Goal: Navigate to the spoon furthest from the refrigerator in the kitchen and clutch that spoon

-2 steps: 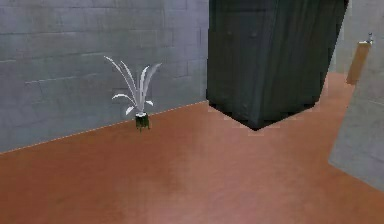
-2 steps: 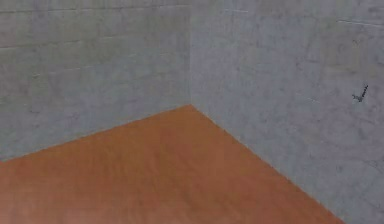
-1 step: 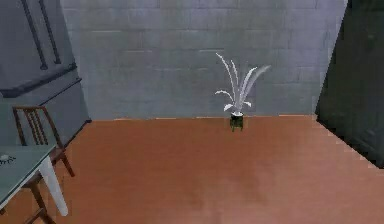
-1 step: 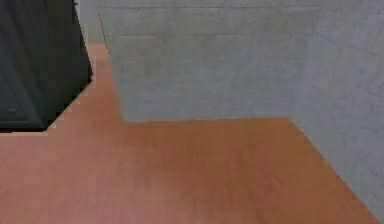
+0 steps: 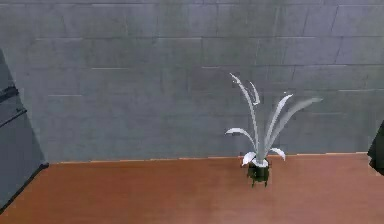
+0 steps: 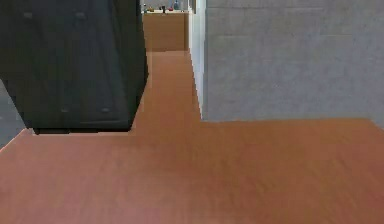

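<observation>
Pincer state: cannot tell | potted plant [image 5: 261, 160] by grey wall [image 5: 120, 80] | dark cabinet [image 6: 75, 60] beside wood-floored passage [image 6: 168, 85]

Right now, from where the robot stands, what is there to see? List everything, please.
potted plant: one, pale grey-white leaves in a dark pot, on the floor by the wall, forward view's right.
dark grey unit: one, forward view's left edge, cut off.
black shape: one, forward view's right edge, cut off.
block wall: one, grey, across the forward view.
floor: reddish-brown, both views.
tall cabinet: one, near black, arm side view's left.
plain wall: one, grey, arm side view's right.
passage: one, brown floor, between tall cabinet and plain wall.
light-brown piece: one, at the passage's far end, too small to name.
</observation>
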Robot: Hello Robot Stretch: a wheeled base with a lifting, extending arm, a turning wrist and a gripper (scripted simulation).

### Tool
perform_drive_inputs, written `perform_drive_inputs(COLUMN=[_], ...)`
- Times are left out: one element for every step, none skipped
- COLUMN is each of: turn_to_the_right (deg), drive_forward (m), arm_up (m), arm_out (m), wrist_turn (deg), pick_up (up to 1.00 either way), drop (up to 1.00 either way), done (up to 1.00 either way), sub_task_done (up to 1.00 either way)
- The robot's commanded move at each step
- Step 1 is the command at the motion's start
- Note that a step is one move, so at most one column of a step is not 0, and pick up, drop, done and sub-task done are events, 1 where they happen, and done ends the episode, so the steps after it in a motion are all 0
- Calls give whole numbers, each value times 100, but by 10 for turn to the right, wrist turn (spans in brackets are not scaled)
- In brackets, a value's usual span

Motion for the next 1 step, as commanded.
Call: perform_drive_inputs(turn_to_the_right=[-360], drive_forward=[0], arm_up=[0], arm_out=[0], wrist_turn=[0], pick_up=[0], drop=[0], done=[0], sub_task_done=[0])
